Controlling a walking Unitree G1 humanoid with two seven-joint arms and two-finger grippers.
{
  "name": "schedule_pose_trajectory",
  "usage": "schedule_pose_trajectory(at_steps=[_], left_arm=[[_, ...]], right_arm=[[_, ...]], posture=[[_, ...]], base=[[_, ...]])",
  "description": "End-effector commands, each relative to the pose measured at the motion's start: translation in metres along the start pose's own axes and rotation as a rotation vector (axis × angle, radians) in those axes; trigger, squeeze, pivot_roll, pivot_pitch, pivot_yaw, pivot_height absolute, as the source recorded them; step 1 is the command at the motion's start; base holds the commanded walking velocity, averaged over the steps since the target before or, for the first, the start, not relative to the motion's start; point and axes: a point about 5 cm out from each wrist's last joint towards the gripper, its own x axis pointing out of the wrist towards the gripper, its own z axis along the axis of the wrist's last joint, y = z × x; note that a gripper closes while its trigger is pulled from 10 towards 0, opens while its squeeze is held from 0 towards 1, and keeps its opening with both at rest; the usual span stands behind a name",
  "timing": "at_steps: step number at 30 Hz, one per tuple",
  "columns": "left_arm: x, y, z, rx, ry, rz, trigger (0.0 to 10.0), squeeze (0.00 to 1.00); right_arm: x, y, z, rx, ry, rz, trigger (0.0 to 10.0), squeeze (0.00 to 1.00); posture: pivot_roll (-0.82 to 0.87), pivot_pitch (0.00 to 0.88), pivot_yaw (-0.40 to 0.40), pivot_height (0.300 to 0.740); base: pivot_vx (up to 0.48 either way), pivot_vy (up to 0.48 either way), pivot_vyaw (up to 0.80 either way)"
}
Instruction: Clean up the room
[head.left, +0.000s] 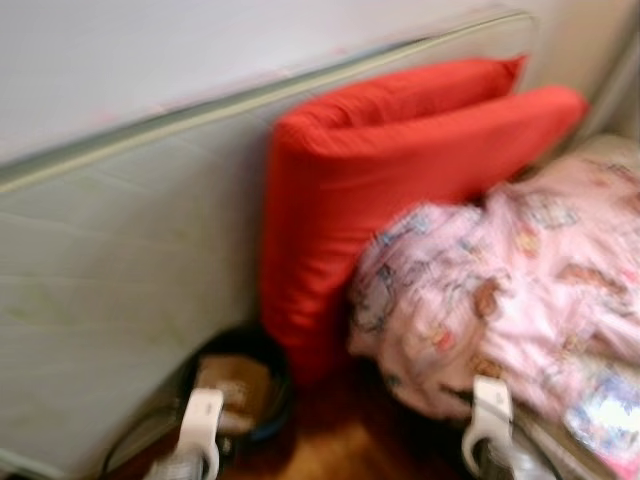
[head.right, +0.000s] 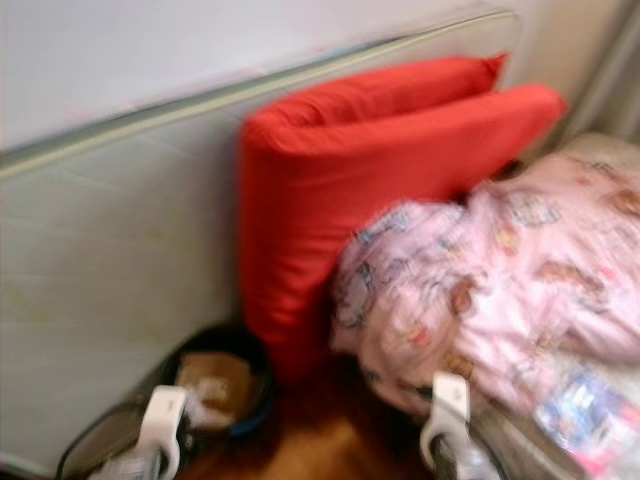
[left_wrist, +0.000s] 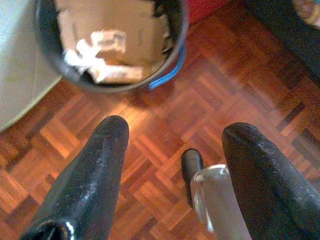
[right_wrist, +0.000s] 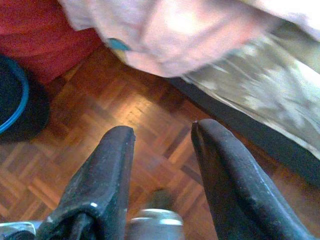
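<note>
Head views blurred; bin contents indistinct; pink bedding cut off right.

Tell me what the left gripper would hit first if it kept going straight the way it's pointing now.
Probably the parquet floor: the open left gripper points down at bare wood. The dark bin holding cardboard and paper lies just beyond its fingertips, so a shallower path might reach its rim instead; depth is unclear.

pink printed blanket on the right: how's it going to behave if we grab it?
Probably floppy: the pink blanket lies bunched in soft folds, so a pinch would lift one fold and the rest would trail. Likely light for its bulk. It leans on the red cushion, which may shift when it's pulled.
</note>
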Motion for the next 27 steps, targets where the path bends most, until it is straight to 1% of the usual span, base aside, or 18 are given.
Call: schedule_pose_trajectory(at_steps=[1,3,27], left_arm=[[0.0008,-0.0027,0.0017,0.0,0.0,-0.006,10.0,0.0],[0.0008,-0.0024,0.0016,0.007,0.003,-0.003,10.0,0.0],[0.0007,-0.0017,0.0013,0.006,0.004,0.007,10.0,0.0]], right_arm=[[-0.0006,-0.0047,0.0,-0.006,0.008,-0.013,10.0,0.0],[-0.0006,-0.0047,0.0,-0.006,0.008,-0.013,10.0,0.0],[-0.0006,-0.0043,-0.0001,-0.017,0.011,-0.006,10.0,0.0]], posture=[[0.07,0.0,0.028,0.74],[0.07,0.0,0.028,0.74],[0.07,0.0,0.032,0.74]], base=[[0.0,-0.292,-0.71],[0.0,-0.279,-0.7],[0.0,0.0,-0.7]])
